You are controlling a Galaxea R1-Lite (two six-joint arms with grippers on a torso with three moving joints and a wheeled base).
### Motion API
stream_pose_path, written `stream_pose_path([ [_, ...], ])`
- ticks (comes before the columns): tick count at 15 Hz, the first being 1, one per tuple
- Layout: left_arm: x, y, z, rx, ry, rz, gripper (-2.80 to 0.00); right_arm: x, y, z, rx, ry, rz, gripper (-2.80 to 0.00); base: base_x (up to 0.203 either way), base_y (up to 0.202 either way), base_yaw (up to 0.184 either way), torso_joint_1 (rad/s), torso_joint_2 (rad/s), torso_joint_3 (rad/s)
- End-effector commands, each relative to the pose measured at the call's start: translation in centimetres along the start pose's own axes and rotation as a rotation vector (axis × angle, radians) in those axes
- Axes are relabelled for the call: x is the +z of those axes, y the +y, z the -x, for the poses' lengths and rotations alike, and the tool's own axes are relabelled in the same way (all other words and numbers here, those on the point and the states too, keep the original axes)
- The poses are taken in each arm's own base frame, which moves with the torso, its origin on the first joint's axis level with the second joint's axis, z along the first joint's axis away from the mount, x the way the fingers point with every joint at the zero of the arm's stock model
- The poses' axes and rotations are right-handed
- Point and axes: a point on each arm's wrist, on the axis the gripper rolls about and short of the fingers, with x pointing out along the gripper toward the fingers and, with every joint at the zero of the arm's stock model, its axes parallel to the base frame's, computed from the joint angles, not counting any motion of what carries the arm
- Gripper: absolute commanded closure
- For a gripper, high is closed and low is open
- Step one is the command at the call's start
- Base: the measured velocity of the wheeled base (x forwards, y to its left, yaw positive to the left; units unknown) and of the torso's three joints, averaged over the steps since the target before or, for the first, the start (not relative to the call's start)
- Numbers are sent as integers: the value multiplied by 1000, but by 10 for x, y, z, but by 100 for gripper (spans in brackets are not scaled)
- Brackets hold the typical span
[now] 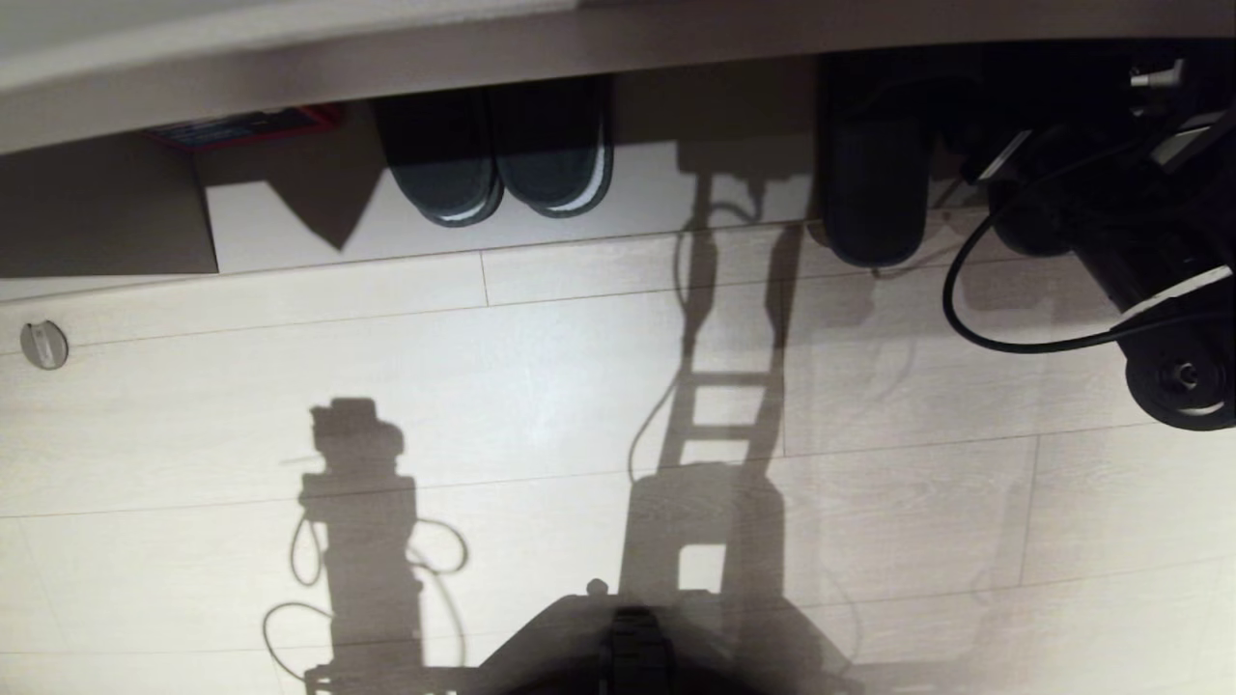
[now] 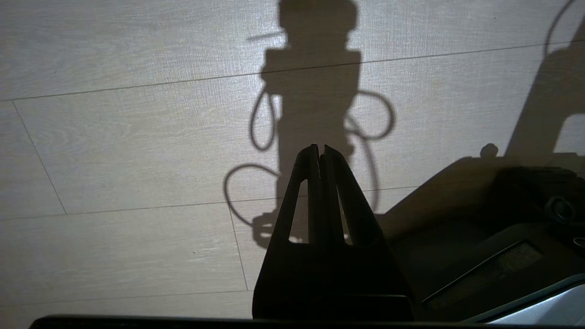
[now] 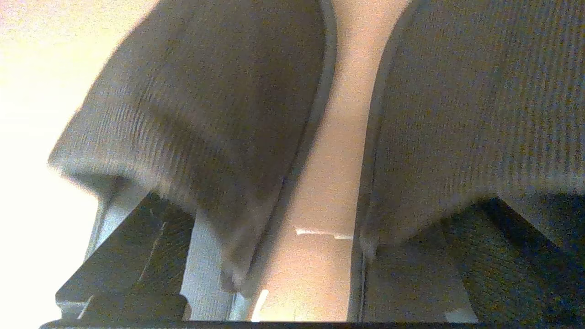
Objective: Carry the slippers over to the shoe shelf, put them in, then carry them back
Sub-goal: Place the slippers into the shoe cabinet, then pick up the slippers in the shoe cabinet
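Grey ribbed fabric: the slippers point(image 3: 196, 114) lie inside the shoe shelf point(image 1: 618, 208), with the right end effector point(image 3: 320, 201) spread wide around them and apparently not gripping. Placing looks done; next comes closing on them again to bring them back. The head view shows only the right arm point(image 1: 1110, 193) reaching into the shelf. The left end effector point(image 2: 320, 148) hangs closed, well apart from the shelf.

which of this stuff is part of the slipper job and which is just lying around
Job in hand: grey slippers; shoe shelf; right gripper, open close behind them.

Just lying about: dark pair with white sole edges; red-and-blue flat item; round metal disc on the floor; left gripper, parked shut above the floor.
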Motion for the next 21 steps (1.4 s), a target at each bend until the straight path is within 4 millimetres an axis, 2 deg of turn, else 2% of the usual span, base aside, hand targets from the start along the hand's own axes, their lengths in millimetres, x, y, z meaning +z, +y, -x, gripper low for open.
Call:
stream_pose_path([
  [1,-1,0,0,0,3,0,0,2,1,8,2,11,7,-280,0,0,0,0,0,0],
  [9,-1,0,0,0,3,2,0,8,7,43,6,83,35,-280,0,0,0,0,0,0],
  [12,-1,0,0,0,3,0,0,20,9,58,15,94,60,-280,0,0,0,0,0,0],
  [15,-1,0,0,0,3,0,0,42,18,89,36,110,45,-280,0,0,0,0,0,0],
  [21,-1,0,0,0,3,0,0,53,25,146,51,195,27,-280,0,0,0,0,0,0],
])
